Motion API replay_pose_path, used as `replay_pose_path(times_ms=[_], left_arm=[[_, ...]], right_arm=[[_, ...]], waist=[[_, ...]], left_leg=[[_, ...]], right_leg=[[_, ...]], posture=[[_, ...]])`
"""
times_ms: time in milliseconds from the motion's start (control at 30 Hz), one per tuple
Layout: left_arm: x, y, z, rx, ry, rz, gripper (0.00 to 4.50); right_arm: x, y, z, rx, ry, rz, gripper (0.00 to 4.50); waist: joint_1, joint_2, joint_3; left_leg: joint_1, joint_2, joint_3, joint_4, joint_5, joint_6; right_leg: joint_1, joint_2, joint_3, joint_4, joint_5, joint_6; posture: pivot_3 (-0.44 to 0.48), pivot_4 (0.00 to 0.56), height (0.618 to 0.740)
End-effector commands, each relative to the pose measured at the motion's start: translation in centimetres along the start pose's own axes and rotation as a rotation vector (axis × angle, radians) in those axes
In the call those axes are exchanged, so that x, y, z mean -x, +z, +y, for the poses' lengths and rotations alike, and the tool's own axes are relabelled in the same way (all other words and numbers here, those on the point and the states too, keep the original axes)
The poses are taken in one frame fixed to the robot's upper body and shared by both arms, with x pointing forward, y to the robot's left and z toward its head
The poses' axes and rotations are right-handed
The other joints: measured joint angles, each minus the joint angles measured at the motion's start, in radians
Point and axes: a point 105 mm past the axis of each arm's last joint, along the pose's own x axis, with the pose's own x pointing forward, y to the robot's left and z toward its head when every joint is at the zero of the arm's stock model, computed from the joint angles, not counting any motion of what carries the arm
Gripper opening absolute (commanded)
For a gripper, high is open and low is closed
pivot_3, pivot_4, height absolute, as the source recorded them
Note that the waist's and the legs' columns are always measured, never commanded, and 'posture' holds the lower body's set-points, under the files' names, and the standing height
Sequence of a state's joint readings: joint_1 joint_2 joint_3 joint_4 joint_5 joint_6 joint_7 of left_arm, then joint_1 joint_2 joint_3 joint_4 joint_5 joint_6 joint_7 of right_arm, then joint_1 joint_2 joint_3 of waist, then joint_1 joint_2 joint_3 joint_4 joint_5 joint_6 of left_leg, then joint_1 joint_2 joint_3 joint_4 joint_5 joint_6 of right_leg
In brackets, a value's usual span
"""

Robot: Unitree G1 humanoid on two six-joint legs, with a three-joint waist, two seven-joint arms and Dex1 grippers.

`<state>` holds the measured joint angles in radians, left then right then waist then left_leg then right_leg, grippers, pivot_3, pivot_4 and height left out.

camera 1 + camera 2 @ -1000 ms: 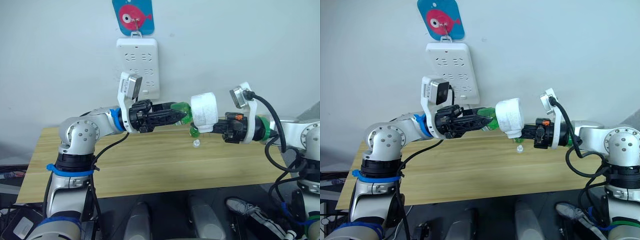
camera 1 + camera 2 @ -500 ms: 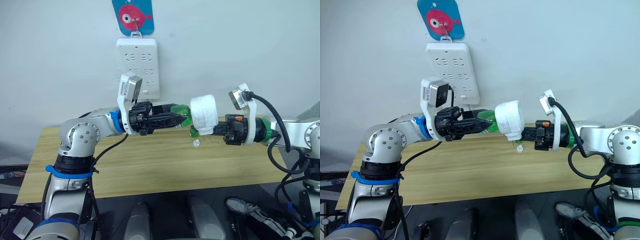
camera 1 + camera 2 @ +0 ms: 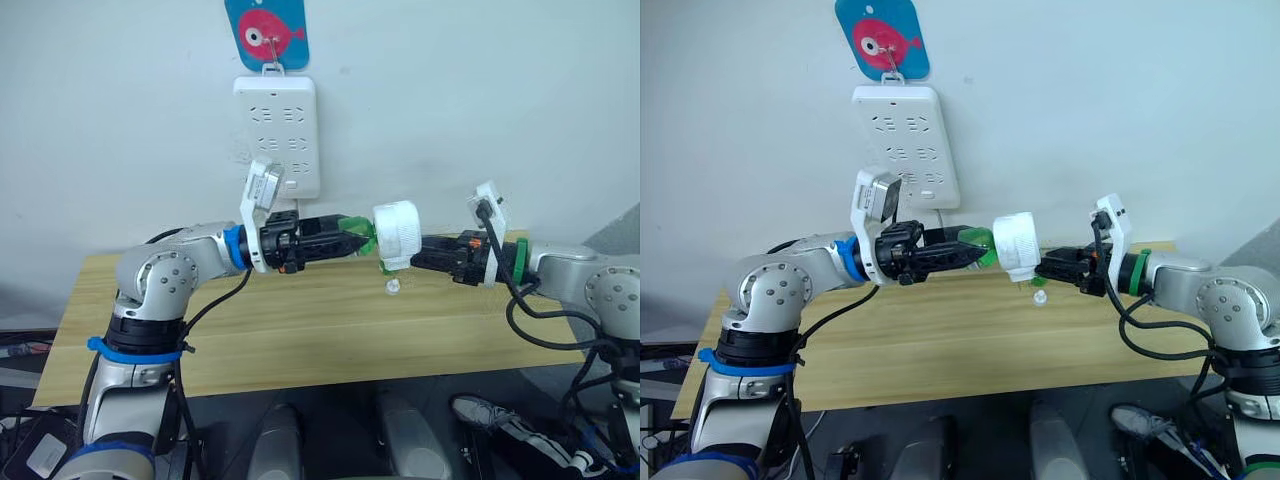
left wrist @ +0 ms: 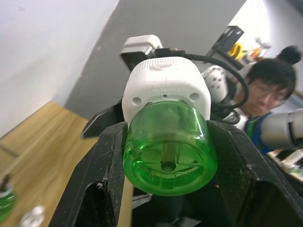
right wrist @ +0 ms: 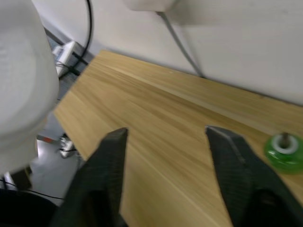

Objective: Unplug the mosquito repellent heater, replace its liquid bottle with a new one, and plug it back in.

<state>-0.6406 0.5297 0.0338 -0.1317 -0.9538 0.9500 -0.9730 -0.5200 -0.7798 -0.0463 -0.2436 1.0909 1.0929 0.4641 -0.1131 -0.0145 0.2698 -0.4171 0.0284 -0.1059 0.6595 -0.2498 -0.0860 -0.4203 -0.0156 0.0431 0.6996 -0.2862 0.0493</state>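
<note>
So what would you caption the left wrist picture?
Left gripper clamped on the green bottle under the white heater.

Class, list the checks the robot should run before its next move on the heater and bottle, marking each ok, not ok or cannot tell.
1. Mosquito repellent heater off the power strip: ok.
2. Left gripper shut on the green bottle: ok.
3. Bottle separated from heater: not ok, they are joined.
4. Right gripper gripping heater: not ok, fingers open, heater beside them.
5. Second bottle on the table: ok.
6. Second bottle full: cannot tell.
</note>
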Motion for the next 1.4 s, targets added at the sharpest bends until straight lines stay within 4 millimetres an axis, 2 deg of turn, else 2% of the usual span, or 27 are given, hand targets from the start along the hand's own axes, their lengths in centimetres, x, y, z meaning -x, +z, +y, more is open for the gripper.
replay_pose_path(times_ms=[33,67,267,433,500,600,767,900,1067,1233,1400], left_arm=[[-0.3,0.3,-0.6,-0.103,-0.009,0.014,2.28],[-0.3,0.2,-0.5,-0.115,-0.004,0.018,2.28],[-0.7,-0.2,0.4,-0.260,0.047,0.038,2.28],[-1.0,-2.5,1.5,-0.559,0.112,0.104,2.28],[-1.2,-3.6,1.9,-0.781,0.132,0.151,2.28],[-1.8,-4.3,2.6,-1.056,0.177,0.156,2.28],[-2.6,-3.7,3.4,-1.344,0.280,0.078,2.28],[-3.0,-3.5,4.0,-1.480,0.327,0.033,2.28],[-3.3,-3.8,4.7,-1.526,0.344,0.033,2.28],[-3.3,-3.7,5.6,-1.537,0.376,0.047,2.28],[-3.6,-3.4,5.6,-1.552,0.384,0.027,2.28]], right_arm=[[1.1,1.2,0.0,0.082,-0.014,-0.045,4.20],[1.3,1.2,-0.1,0.098,-0.019,-0.042,4.49],[2.3,0.6,-0.9,0.153,-0.061,-0.007,4.50],[4.2,0.6,-2.6,0.116,-0.178,-0.031,4.50],[4.9,0.5,-3.3,0.096,-0.250,-0.056,4.50],[5.6,0.2,-4.3,0.043,-0.363,-0.102,4.50],[4.8,-0.4,-2.9,-0.188,-0.371,-0.218,4.50],[3.2,0.6,-1.7,-0.428,-0.363,-0.354,4.50],[1.8,1.5,0.7,-0.719,-0.302,-0.429,4.50],[0.2,2.0,2.7,-0.858,-0.249,-0.465,4.50],[-0.9,2.1,3.6,-0.939,-0.224,-0.468,4.50]], waist=[[0.001,0.000,0.000],[0.001,0.000,0.000],[0.002,0.000,0.000],[0.004,0.000,0.000],[0.006,0.000,0.000],[0.009,0.000,0.000],[0.007,0.000,0.000],[0.000,0.000,0.000],[-0.007,0.000,0.000],[-0.014,0.001,-0.001],[-0.025,0.001,-0.001]], left_leg=[[0.000,0.000,0.000,0.000,0.000,0.000],[0.000,0.000,0.000,0.000,0.000,0.000],[0.000,0.000,0.000,0.000,0.000,0.000],[0.000,0.000,0.001,0.000,0.000,0.000],[0.000,0.000,0.001,0.000,0.000,0.000],[0.000,0.000,0.001,0.000,0.000,0.000],[0.000,0.000,0.001,0.000,0.000,0.000],[0.000,0.000,0.001,0.001,0.000,0.001],[-0.001,-0.001,0.001,0.001,-0.001,0.001],[-0.001,-0.001,0.000,0.001,-0.001,0.001],[-0.001,-0.001,0.000,0.000,-0.001,0.001]], right_leg=[[0.000,0.000,0.000,0.000,0.000,0.000],[0.000,0.000,0.000,0.000,0.000,0.000],[0.000,0.000,0.000,0.000,0.000,0.000],[0.000,0.000,0.001,0.000,0.000,0.000],[0.000,0.000,0.001,-0.001,0.000,0.000],[0.000,0.000,0.001,-0.001,0.000,0.000],[0.000,-0.001,0.002,0.000,0.001,0.000],[0.000,-0.001,0.002,0.001,0.001,0.000],[0.000,-0.001,0.002,0.001,0.001,0.000],[0.000,-0.001,0.001,0.002,0.001,0.000],[0.000,-0.001,0.001,0.002,0.001,0.000]], posture=[[-0.180,0.227,0.725],[-0.181,0.227,0.725],[-0.183,0.226,0.725],[-0.183,0.227,0.725],[-0.188,0.229,0.725],[-0.197,0.229,0.725],[-0.208,0.227,0.725],[-0.214,0.223,0.725],[-0.213,0.220,0.725],[-0.208,0.219,0.725],[-0.208,0.219,0.725]])
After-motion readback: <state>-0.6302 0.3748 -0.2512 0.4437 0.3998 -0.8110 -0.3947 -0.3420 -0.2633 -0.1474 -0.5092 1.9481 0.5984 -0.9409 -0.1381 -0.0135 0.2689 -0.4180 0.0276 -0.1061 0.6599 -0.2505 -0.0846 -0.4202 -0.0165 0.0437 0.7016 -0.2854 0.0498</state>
